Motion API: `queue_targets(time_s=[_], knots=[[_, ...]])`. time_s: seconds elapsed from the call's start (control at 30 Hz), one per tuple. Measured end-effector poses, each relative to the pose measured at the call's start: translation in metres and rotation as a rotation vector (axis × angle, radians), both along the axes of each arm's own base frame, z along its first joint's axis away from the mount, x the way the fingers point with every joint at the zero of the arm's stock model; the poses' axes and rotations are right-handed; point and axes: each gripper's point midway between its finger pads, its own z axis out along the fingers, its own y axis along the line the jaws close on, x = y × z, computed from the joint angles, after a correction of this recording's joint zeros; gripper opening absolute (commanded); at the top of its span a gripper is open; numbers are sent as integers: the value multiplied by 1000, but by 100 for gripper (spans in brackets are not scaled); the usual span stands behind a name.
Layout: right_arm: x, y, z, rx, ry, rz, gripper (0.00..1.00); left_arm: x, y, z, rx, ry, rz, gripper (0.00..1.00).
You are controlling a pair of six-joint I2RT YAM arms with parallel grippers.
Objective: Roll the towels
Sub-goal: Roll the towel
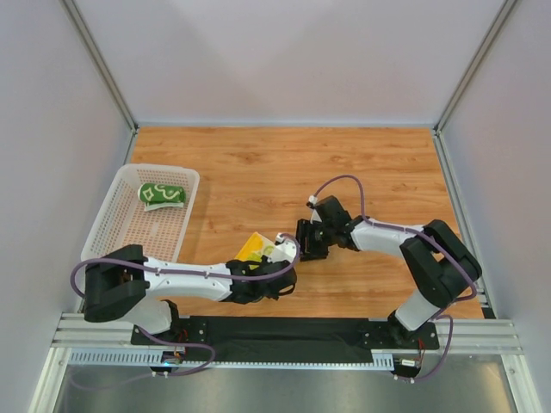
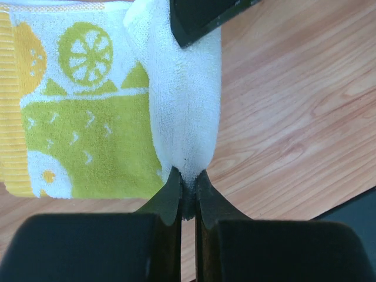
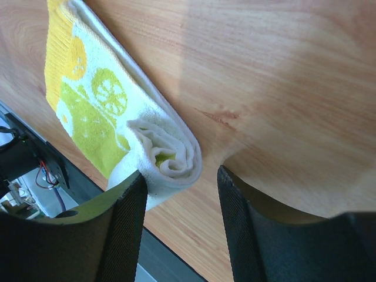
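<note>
A yellow, green and white lemon-print towel (image 1: 256,249) lies partly rolled on the wooden table near the front middle. The white rolled part (image 2: 183,100) runs away from my left gripper (image 2: 188,183), which is shut on the roll's near end. My left gripper (image 1: 280,274) sits just in front of the towel. My right gripper (image 1: 312,238) is open at the roll's other end; in the right wrist view the coil (image 3: 169,154) lies between my fingers (image 3: 124,205), against the left one. A rolled green towel (image 1: 161,194) lies in the white basket (image 1: 112,225).
The basket stands at the left side of the table. A black strip (image 1: 284,331) runs along the table's front edge by the arm bases. Grey walls close the back and sides.
</note>
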Motion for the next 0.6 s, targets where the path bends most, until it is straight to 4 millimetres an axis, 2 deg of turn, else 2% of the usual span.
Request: queue_targets(time_s=[0.23,0.4,0.5,0.6], knots=[[14,-10,-1,2,2,-25,50,-6,2,2,-45,34,-15,0],[29,-36,3,-35,-25,-94,51,-9,3,5,-148,97,-6,0],[30,-48,21,-40,-65,-119,51,-7,8,11,-249,145,33,0],[29,-48,51,7,-141,-112,51,-1,7,19,-355,195,80,0]])
